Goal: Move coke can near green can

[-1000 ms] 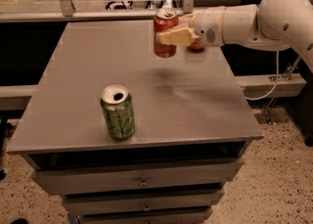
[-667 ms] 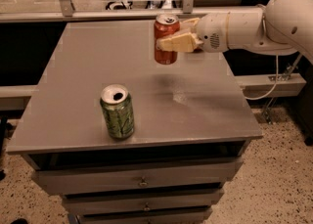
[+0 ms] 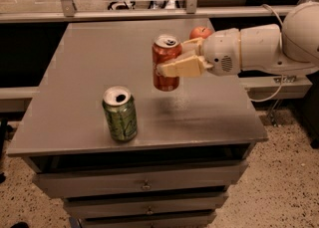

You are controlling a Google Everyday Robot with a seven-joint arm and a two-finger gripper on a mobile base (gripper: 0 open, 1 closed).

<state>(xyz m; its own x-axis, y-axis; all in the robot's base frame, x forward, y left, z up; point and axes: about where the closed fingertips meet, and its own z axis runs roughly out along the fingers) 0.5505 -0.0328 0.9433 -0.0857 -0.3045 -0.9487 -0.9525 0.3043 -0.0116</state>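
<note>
In the camera view, a grey table top [image 3: 89, 57] is seen from above and in front, with drawers [image 3: 144, 184] set beneath it and a speckled floor [image 3: 284, 182] around it. The white arm [image 3: 264, 48] is extended in from the right edge. At its end the gripper [image 3: 167, 65] is pinched onto the coke can [image 3: 166, 62] — one pale finger [image 3: 182, 66] is laid across the front of the red body at mid-height, while the other is mostly hidden behind the can. The coke can is held upright, its silver top facing up. It appears to be lifted clear of the surface, above the right half of the table, and a faint shadow is cast on the grey top just below it.

The green can [image 3: 120, 114] is stood upright on the table near the front edge, left of centre, with its opened silver top visible. It is placed lower left of the coke can; the two are apart and not touching, with bare table surface between them.

A red apple [image 3: 199, 32] is partly seen at the far right of the table, behind the gripper's wrist — only its upper part is shown. A metal rail [image 3: 124, 14] is run along behind the table's far edge.
</note>
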